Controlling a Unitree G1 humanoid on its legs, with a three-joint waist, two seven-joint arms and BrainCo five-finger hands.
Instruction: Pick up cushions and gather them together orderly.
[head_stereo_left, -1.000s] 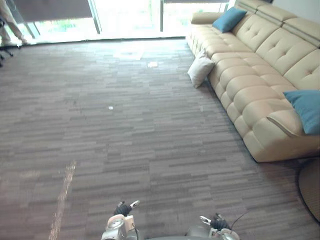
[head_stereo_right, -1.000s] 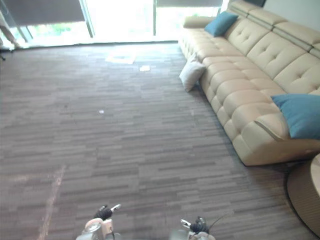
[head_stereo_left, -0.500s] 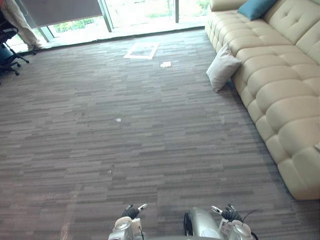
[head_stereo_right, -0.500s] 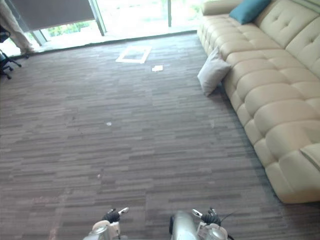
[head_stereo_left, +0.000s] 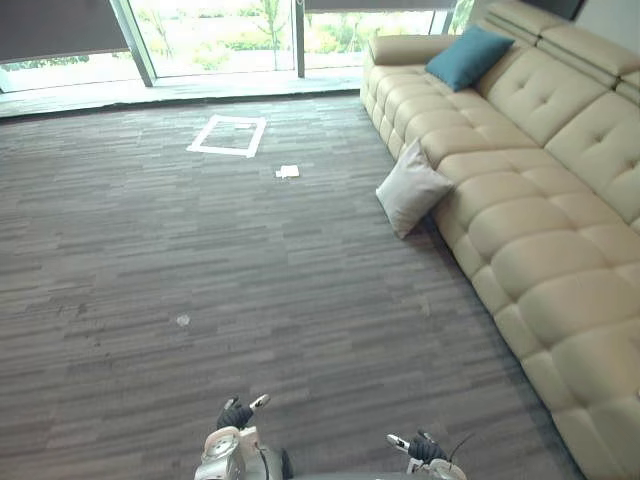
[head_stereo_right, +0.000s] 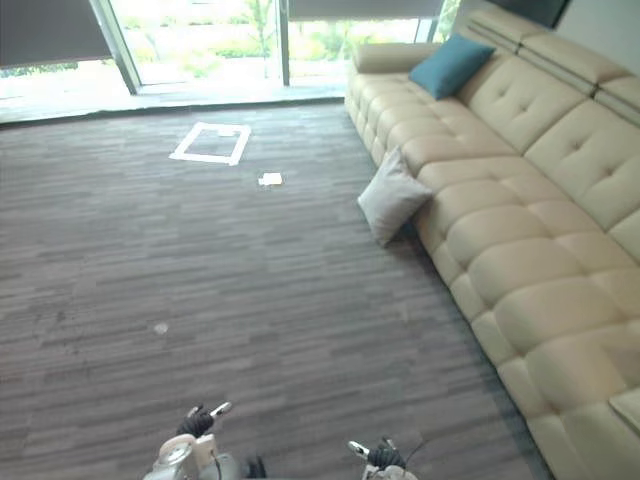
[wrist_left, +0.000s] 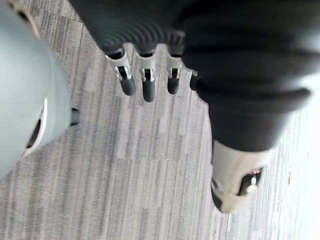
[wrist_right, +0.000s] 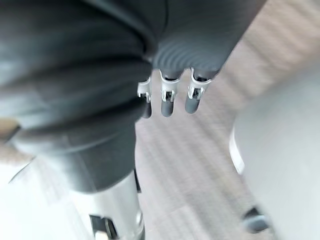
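Observation:
A pale grey cushion (head_stereo_left: 410, 198) stands on the carpet, leaning against the front of the beige sofa (head_stereo_left: 530, 230). A teal cushion (head_stereo_left: 468, 57) rests on the sofa's far end by the armrest. My left hand (head_stereo_left: 238, 413) hangs low at the near edge of the left eye view, far from both cushions. Its fingers (wrist_left: 143, 80) are straight over bare carpet and hold nothing. My right hand (head_stereo_left: 420, 447) hangs beside it, and its fingers (wrist_right: 170, 97) are also straight and empty.
A white tape square (head_stereo_left: 229, 135) is marked on the carpet near the windows. A scrap of paper (head_stereo_left: 288, 171) lies just in front of it, and a small pale spot (head_stereo_left: 183, 320) sits on the left. Open carpet stretches between me and the sofa.
The whole picture has shifted, so the camera has moved; the teal cushion at the sofa's far end is still in view. Both hands stay low and empty. The cushions have not moved.

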